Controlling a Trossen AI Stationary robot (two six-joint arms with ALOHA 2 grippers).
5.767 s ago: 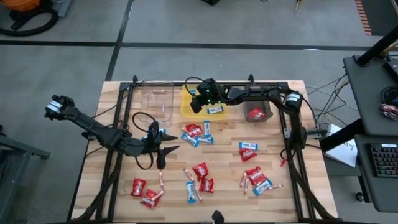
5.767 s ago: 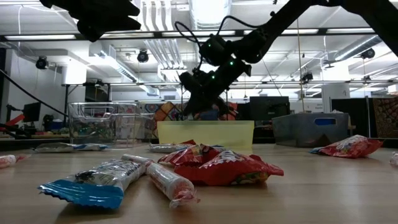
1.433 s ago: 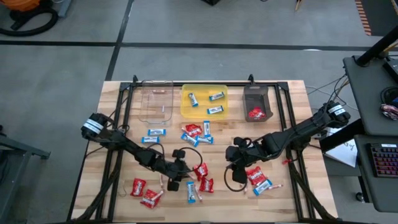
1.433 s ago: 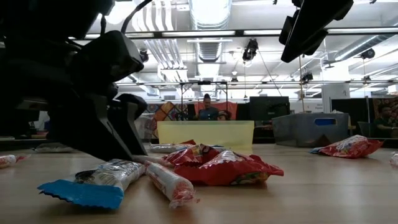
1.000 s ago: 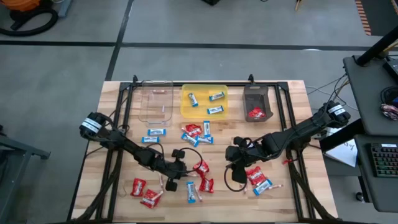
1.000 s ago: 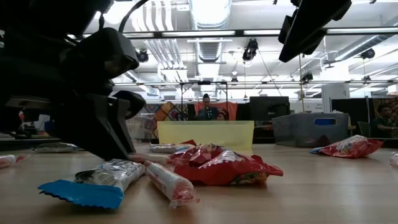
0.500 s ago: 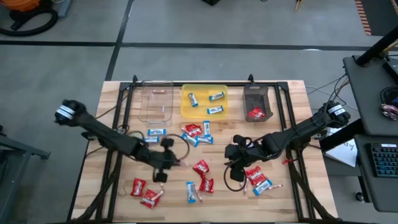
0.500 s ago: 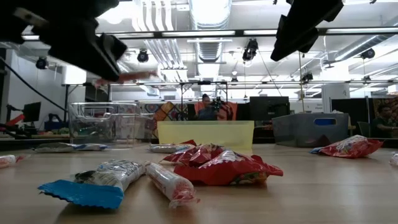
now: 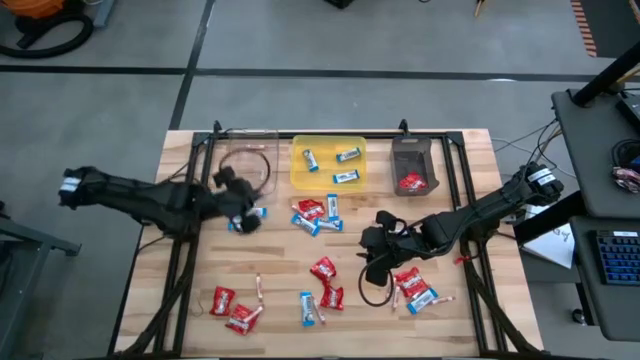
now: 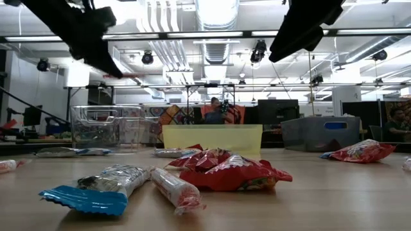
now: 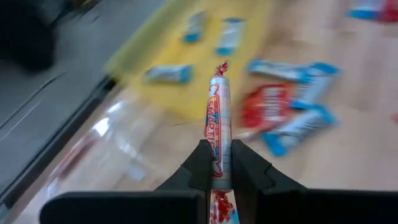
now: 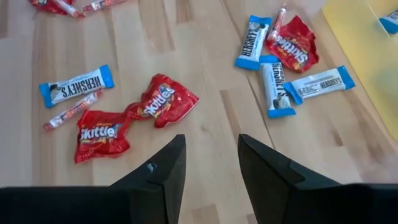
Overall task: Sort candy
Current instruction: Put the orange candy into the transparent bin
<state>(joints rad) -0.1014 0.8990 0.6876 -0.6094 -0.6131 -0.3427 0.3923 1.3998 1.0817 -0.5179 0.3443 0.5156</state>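
A: So, where does your left gripper [image 11: 217,163] stand?

B: Its fingers are clamped on a thin pinkish stick [image 11: 217,118], held up off the table at about nine o'clock of the yellow tray [image 9: 327,181], just short of the clear tray [image 9: 250,170].

A: Then you're mid-delivery. Next, I'd judge, carry it over the clear tray and let go.

B: And your right gripper [image 12: 208,163]?

A: Parted and holding nothing, hovering at about four o'clock of the table's centre, above the red packets [image 12: 163,98] and blue-and-white bars [image 12: 76,83] left to sort.
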